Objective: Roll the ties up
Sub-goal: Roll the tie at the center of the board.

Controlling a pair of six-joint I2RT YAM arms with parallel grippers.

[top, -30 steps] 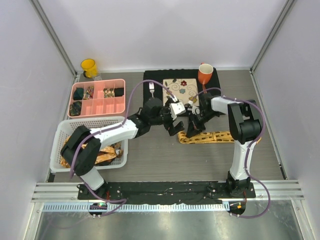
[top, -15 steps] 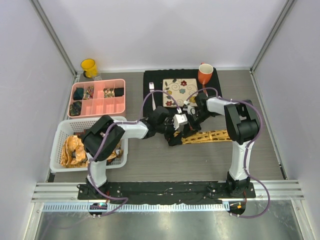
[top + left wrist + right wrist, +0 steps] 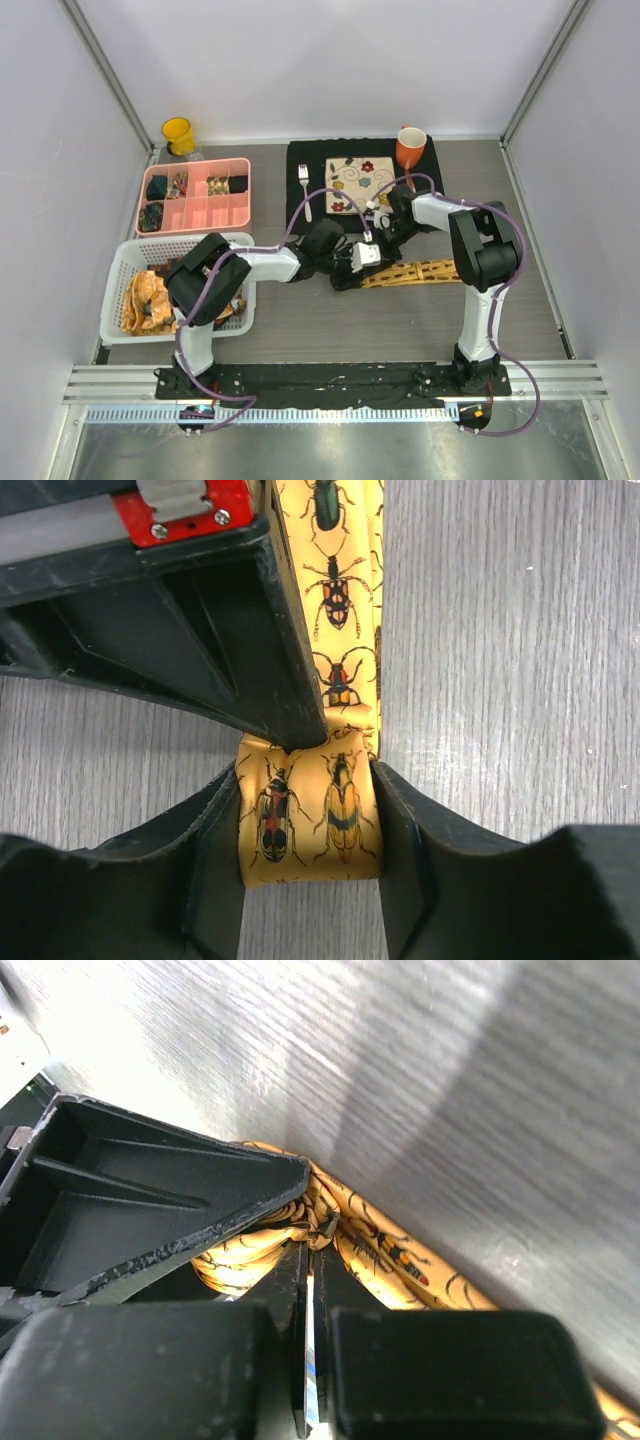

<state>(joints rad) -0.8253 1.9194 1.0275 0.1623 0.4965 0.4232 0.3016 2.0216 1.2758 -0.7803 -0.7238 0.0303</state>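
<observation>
Bright, even overhead light — glare bleached the grey wood-grain tabletop [image 3: 250,1030]; the yellow beetle-patterned fabric tie [image 3: 310,815] looked sharp.

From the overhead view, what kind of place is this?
Most likely a robot test cell, not a home: bare white walls in a metal frame, left arm and right arm bolted to one base rail, staged props like the tie and pink tray.

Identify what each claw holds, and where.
Both hold the yellow tie: left claw grips its rolled end's sides; right claw pinches a fold there.
</observation>
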